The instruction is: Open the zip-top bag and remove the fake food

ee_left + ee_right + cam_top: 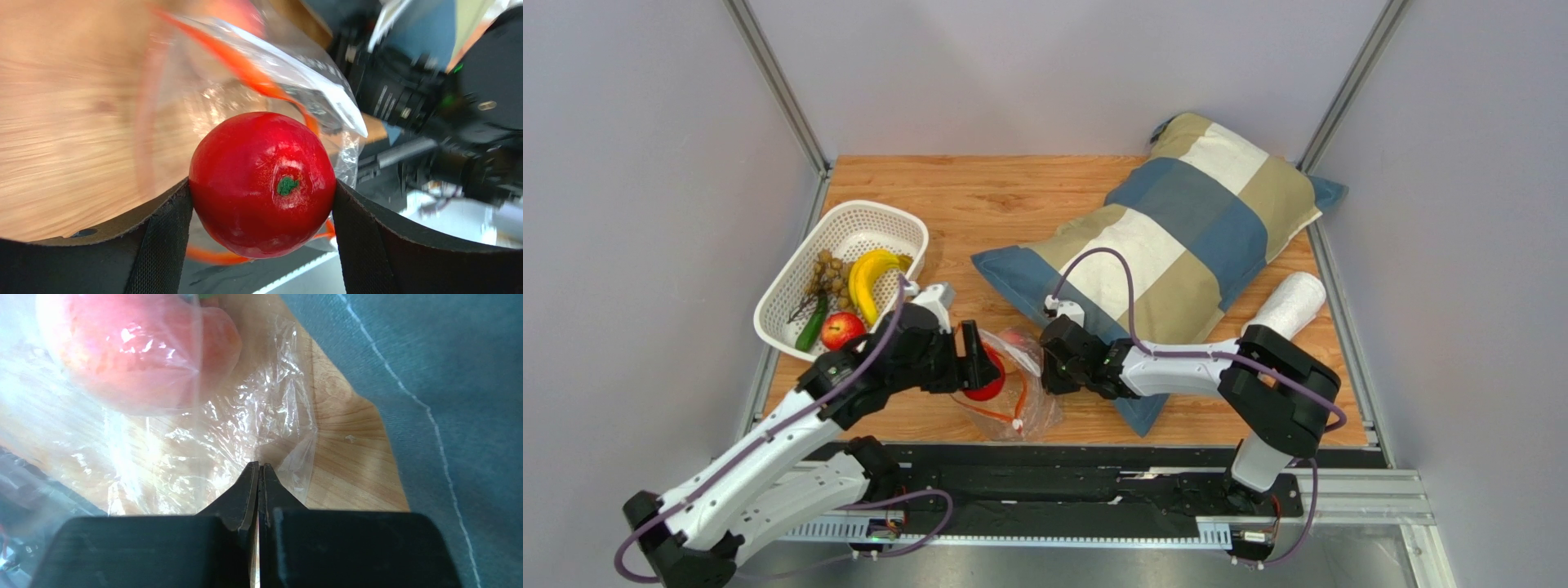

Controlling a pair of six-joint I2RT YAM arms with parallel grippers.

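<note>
My left gripper (982,365) (264,205) is shut on a glossy red tomato (264,184) (989,390) of the fake food, held at the orange-red mouth of the clear zip-top bag (1024,398) (276,67). The bag lies on the wooden table near the front edge. My right gripper (1053,355) (258,467) is shut, pinching the bag's far plastic edge (202,441). A pinkish peach (135,349) (1016,337) lies inside the bag. A yellow banana (870,282), a grape bunch (824,275), a dark green vegetable (813,328) and a red apple (842,328) sit in the basket.
The white mesh basket (854,211) stands at the left of the table, just behind my left arm. A large patchwork pillow (1185,233) (442,386) lies right of the bag, touching my right arm. A white paper roll (1286,306) rests at the right edge.
</note>
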